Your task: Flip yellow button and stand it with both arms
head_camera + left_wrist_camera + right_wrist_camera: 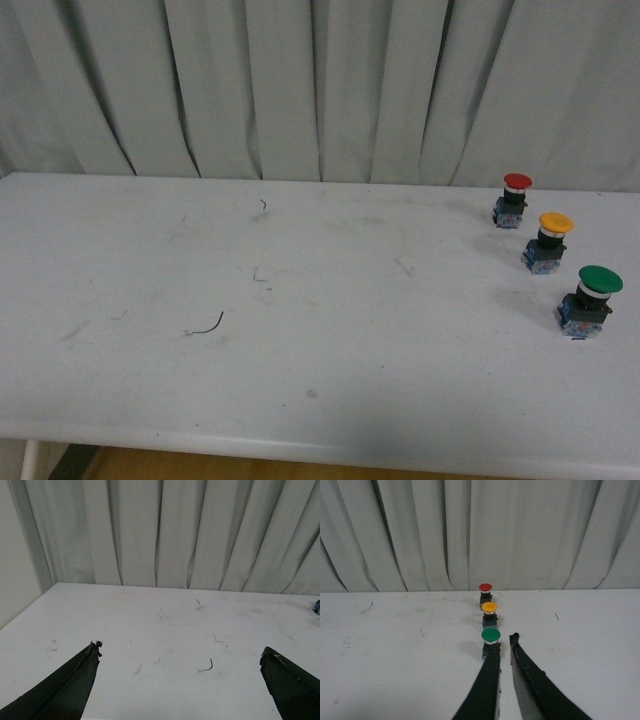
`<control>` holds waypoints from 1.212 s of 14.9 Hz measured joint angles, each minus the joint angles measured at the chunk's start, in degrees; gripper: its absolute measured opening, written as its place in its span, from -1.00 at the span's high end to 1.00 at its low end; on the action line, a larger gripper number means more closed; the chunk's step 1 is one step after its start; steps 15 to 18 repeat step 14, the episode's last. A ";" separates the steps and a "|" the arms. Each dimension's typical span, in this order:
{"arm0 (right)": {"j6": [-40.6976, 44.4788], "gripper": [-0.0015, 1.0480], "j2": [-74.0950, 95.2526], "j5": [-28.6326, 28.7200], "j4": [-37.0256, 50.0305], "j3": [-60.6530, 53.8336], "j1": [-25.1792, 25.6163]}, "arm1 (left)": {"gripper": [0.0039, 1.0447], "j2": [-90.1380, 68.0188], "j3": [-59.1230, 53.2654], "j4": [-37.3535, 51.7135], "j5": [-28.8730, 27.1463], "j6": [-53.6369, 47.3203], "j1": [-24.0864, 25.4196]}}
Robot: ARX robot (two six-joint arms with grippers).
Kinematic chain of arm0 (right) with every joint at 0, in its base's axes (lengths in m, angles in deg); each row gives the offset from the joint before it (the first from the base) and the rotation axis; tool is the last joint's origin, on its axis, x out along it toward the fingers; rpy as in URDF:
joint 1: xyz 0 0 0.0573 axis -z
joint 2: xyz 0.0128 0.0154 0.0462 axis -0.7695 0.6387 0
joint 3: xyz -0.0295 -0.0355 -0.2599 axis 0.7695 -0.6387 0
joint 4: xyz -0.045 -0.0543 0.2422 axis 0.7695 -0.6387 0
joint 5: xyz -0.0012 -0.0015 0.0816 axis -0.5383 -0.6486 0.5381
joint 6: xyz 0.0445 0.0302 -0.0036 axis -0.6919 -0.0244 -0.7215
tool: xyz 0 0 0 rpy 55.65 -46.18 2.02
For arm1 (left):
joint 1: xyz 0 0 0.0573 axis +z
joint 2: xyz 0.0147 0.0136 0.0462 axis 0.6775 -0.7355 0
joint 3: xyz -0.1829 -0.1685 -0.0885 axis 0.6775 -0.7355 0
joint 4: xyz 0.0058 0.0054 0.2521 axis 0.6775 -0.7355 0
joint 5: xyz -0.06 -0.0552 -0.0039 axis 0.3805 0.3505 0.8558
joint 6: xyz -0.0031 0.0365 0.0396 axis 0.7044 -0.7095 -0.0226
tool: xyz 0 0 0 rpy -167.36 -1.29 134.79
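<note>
Two grippers are involved, neither holding anything: the right gripper (504,639) has its fingers nearly together, tips well above the table, while the left gripper (180,655) is spread wide over the bare table (300,380). The yellow button (548,242) stands cap-up on the table's right side, between the green one and the red button (513,199). The tight row is the risk: reaching past the green button could topple it, or the fingers could pinch the wrong cap.
</note>
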 joint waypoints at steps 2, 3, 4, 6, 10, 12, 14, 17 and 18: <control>0.00 0.46 0.00 0.00 0.00 0.00 0.00 | -0.88 0.00 0.00 0.02 0.00 0.00 0.00; 0.00 0.22 0.00 0.00 0.00 0.00 0.00 | -0.88 0.00 0.00 0.02 0.00 0.00 0.00; 0.00 0.01 -0.02 0.00 0.00 0.00 0.00 | -0.88 0.00 0.00 0.00 0.00 0.00 0.00; 0.00 -0.48 0.00 0.00 0.00 0.00 0.00 | -0.88 0.00 0.00 0.02 0.00 0.00 0.00; -0.02 -0.87 0.00 0.00 0.00 0.00 0.00 | -0.88 0.00 0.00 0.00 0.00 0.00 0.00; -0.02 -0.87 0.00 0.00 0.00 0.00 0.00 | -0.88 0.00 0.00 0.02 0.00 0.00 0.00; -0.02 -0.87 0.00 0.00 0.00 0.00 0.00 | -0.88 0.00 0.00 0.02 0.00 0.00 0.00; -0.02 -0.87 0.00 0.00 0.00 0.00 0.00 | -0.88 0.00 0.00 0.02 0.00 0.00 0.00; -0.02 -0.87 0.00 0.00 0.00 0.00 0.00 | -0.88 0.00 0.00 0.02 0.00 0.00 0.00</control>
